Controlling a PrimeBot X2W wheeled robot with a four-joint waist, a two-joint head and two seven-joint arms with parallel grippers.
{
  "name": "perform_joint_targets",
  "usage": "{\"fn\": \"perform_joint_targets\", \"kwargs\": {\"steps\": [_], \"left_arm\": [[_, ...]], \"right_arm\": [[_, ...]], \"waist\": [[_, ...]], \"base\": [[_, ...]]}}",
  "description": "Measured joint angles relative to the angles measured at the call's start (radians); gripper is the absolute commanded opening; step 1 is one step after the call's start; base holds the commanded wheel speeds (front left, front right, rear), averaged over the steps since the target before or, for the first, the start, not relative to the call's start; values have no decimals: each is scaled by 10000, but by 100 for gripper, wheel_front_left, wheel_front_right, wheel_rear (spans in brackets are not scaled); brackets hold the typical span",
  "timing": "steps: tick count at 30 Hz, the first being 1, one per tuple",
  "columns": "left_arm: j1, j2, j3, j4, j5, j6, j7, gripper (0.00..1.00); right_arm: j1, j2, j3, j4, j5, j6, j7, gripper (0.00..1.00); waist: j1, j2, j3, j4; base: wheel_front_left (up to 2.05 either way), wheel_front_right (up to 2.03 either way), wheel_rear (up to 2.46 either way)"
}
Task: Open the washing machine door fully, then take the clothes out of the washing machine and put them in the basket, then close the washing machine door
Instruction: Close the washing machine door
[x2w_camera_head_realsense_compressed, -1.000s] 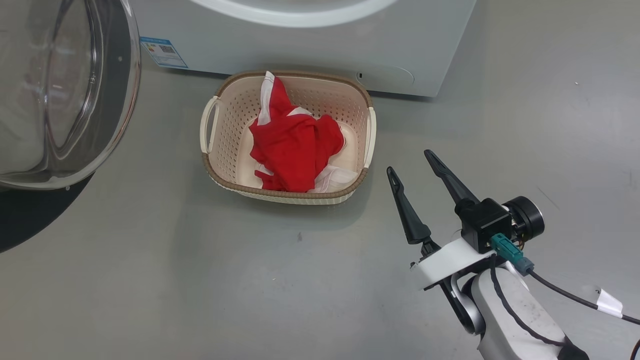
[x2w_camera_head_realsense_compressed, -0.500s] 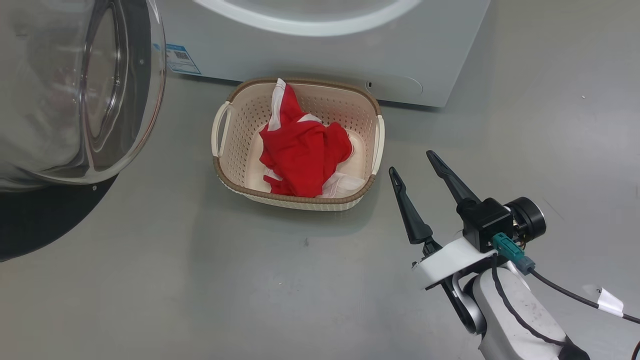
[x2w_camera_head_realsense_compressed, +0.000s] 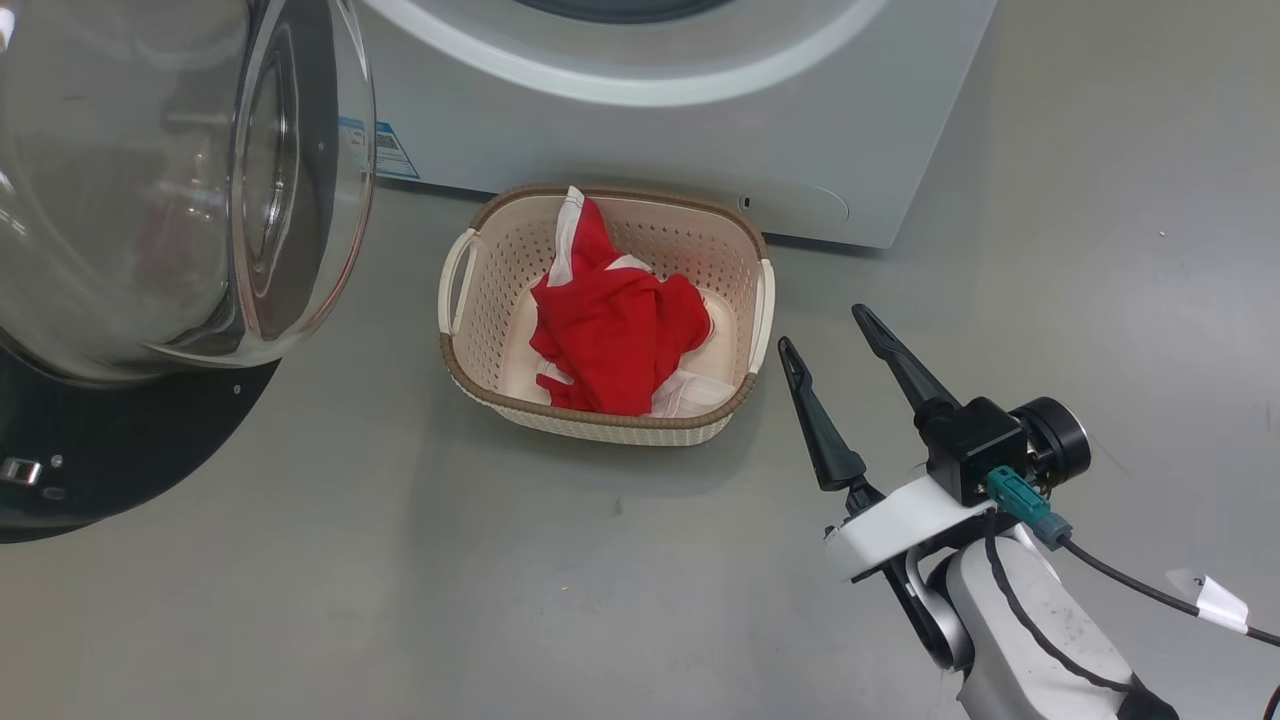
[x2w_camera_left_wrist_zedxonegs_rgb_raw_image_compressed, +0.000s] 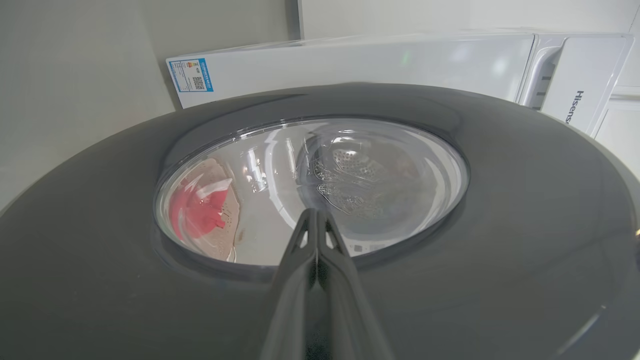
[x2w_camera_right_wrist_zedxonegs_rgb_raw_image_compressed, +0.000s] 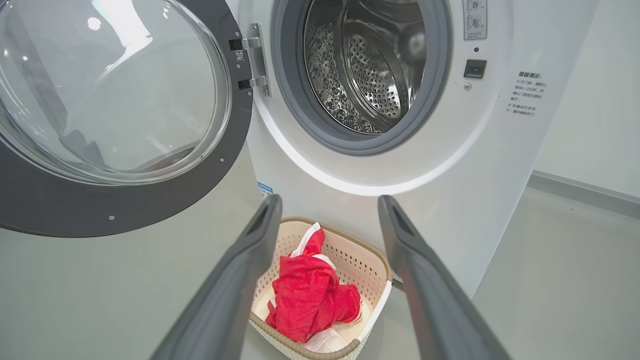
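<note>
The clothes (x2w_camera_head_realsense_compressed: 615, 335) are lying bunched inside the basket (x2w_camera_head_realsense_compressed: 600, 425), which is sitting on the floor (x2w_camera_head_realsense_compressed: 400, 600) just in front of the washing machine (x2w_camera_head_realsense_compressed: 650, 150). The washing machine door (x2w_camera_head_realsense_compressed: 150, 440) is standing open at the left. The right gripper (x2w_camera_head_realsense_compressed: 822, 328) is hovering near the basket's right side, its fingers spread wide and holding nothing. The left gripper (x2w_camera_left_wrist_zedxonegs_rgb_raw_image_compressed: 316, 216) is pointing at the door's outer glass, fingers pressed together and empty.

Bright, even light. White glare on the door (x2w_camera_right_wrist_zedxonegs_rgb_raw_image_compressed: 115, 90) glass; its rim blurred in left wrist view. Soft shadow before the basket (x2w_camera_head_realsense_compressed: 620, 430), right of door.
</note>
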Motion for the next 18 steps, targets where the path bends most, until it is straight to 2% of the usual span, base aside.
{"fn": "perform_joint_targets", "kwargs": {"steps": [11, 18], "left_arm": [[511, -652, -234, -502, -454, -33, 1168, 0], [859, -1139, -500, -1363, -619, -35, 1875, 0]], "right_arm": [[82, 12, 35, 35, 29, 38, 0, 100], [217, 21, 88, 71, 119, 92, 0, 100]], "waist": [[-1, 0, -329, 32], [-1, 0, -518, 27]], "base": [[0, 0, 0], [0, 0, 0]]}}
